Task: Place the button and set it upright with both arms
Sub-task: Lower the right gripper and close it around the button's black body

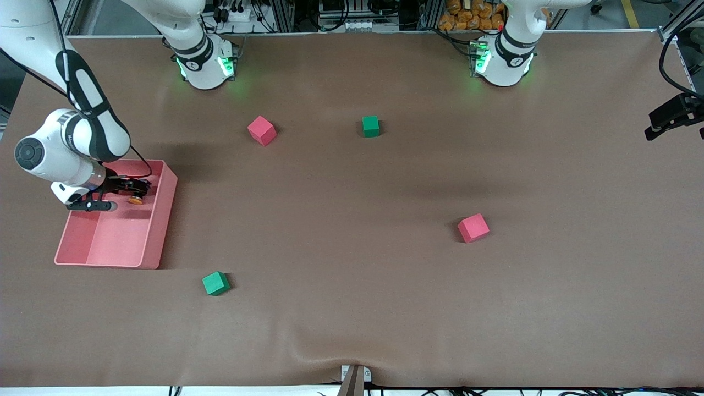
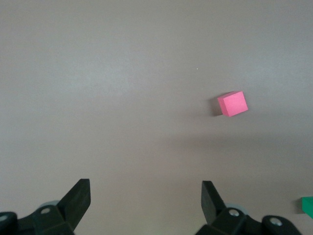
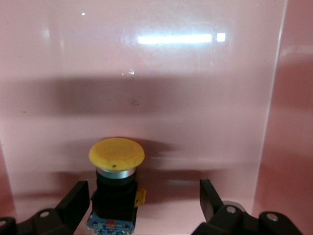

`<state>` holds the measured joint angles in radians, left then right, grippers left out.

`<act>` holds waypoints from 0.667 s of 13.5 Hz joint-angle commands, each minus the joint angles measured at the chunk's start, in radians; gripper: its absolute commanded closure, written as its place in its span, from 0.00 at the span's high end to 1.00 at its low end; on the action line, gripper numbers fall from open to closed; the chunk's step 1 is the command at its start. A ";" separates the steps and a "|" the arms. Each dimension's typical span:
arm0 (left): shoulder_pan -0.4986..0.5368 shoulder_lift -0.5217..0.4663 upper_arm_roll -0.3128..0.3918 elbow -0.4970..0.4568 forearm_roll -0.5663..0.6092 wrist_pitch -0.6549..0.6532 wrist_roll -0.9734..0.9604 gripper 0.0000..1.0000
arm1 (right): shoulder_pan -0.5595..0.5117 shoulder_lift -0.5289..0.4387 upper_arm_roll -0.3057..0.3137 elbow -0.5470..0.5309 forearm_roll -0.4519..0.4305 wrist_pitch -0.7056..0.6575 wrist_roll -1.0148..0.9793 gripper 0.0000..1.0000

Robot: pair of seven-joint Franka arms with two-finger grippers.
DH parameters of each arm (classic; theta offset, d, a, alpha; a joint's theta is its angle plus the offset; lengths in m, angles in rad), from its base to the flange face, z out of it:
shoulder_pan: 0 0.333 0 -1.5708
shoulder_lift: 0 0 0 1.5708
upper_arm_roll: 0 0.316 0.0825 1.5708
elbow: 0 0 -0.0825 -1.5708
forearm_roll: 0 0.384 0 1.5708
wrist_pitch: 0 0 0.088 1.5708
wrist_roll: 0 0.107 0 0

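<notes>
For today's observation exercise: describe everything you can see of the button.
The button has a round, domed yellow-orange cap, a silver ring under it, a black cylindrical body and a small yellow tab at its side; the base shows blue and red. It looks like plastic with a metal collar. It lies in the pink tray, at the end farther from the front camera. The right gripper is down around it, fingers open, one finger close beside the body; contact cannot be told.

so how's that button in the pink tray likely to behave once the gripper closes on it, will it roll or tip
The button looks rigid, so it should not squash. Its wide yellow-orange cap overhangs a narrower black body, so it probably tips easily if nudged high. The round cap could roll on the pink tray's smooth floor. The right gripper is open, with the button near one finger, so an off-centre squeeze may twist it.
</notes>
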<state>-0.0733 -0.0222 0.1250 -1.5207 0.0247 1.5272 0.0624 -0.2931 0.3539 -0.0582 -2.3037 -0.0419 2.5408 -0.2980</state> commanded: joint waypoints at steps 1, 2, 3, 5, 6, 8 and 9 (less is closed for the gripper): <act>0.006 0.004 0.001 0.011 -0.005 -0.015 0.027 1.00 | -0.015 0.002 0.012 -0.014 -0.012 0.036 -0.023 1.00; 0.004 0.005 0.001 0.011 -0.005 -0.013 0.027 1.00 | -0.015 0.002 0.012 -0.014 -0.012 0.036 -0.023 1.00; 0.004 0.005 0.001 0.011 -0.005 -0.013 0.027 1.00 | -0.015 0.000 0.012 -0.014 -0.012 0.035 -0.023 1.00; 0.004 0.005 0.001 0.013 -0.005 -0.013 0.027 1.00 | -0.017 -0.006 0.012 -0.014 -0.012 0.027 -0.023 1.00; 0.004 0.007 0.001 0.013 -0.005 -0.013 0.025 1.00 | -0.018 -0.009 0.012 -0.014 -0.012 0.024 -0.023 1.00; 0.004 0.005 0.001 0.013 -0.005 -0.013 0.027 1.00 | -0.021 -0.010 0.012 -0.014 -0.010 0.022 -0.023 1.00; 0.004 0.005 0.001 0.013 -0.005 -0.013 0.027 1.00 | -0.026 -0.010 0.014 -0.014 -0.010 0.022 -0.023 1.00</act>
<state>-0.0733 -0.0214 0.1250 -1.5207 0.0247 1.5271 0.0624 -0.2934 0.3540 -0.0565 -2.3037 -0.0419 2.5409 -0.2992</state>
